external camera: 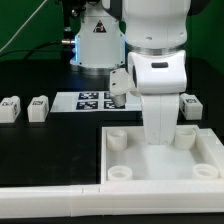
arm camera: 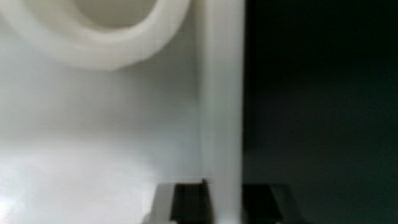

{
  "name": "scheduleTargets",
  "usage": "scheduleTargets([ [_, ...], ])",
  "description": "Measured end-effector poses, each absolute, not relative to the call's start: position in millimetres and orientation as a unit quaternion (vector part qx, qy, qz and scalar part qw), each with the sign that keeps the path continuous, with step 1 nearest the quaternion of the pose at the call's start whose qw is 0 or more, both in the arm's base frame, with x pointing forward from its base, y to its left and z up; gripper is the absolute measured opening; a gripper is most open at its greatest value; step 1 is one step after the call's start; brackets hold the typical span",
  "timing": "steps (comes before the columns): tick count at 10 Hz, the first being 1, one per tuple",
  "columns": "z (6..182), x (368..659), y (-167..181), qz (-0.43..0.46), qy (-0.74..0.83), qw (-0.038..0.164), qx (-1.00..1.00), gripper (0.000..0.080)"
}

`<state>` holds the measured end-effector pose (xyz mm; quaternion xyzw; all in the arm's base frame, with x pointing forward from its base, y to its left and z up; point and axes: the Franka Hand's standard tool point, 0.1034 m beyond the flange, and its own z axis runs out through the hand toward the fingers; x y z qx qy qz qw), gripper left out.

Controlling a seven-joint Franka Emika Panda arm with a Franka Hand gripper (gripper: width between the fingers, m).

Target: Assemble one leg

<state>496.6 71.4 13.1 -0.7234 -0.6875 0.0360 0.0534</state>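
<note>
We find the gripper [arm camera: 226, 203] lowered onto the tray [external camera: 165, 178]. In the exterior view the arm's white hand hides the fingers where it meets the tray's far wall. In the wrist view, 2 dark fingers [arm camera: 185, 203] stand on either side of the tray's upright wall. The wall fills the gap between them, so we read the jaws as pinching it, though the picture is blurred. To one side of that wall lies the tray's white floor with 1 round socket [arm camera: 128, 52], and to the other side lies the black table [external camera: 40, 150].

We count 3 legs in clear view, all lying on the table and clear of the tray. The first leg [external camera: 10, 108] and the second leg [external camera: 38, 107] sit just beside each other at the exterior view's left. The third leg [external camera: 190, 103] sits at the exterior view's right, near the arm. The marker board [external camera: 88, 100] lies flat between the second leg and the arm.
</note>
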Motion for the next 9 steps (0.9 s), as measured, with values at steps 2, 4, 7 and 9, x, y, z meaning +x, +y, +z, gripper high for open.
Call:
scheduleTargets([
  [2,12.2,495.9,70.8,0.037,-0.687,0.054,-0.724,0.0252],
  [4,11.9,495.8,70.5,0.037,-0.687,0.054,-0.724,0.0449],
  [7,11.7,495.7,70.0,0.037,-0.686,0.055,-0.724,0.0638],
  [9,11.6,495.8,69.4,0.037,-0.686,0.055,-0.725,0.0646],
])
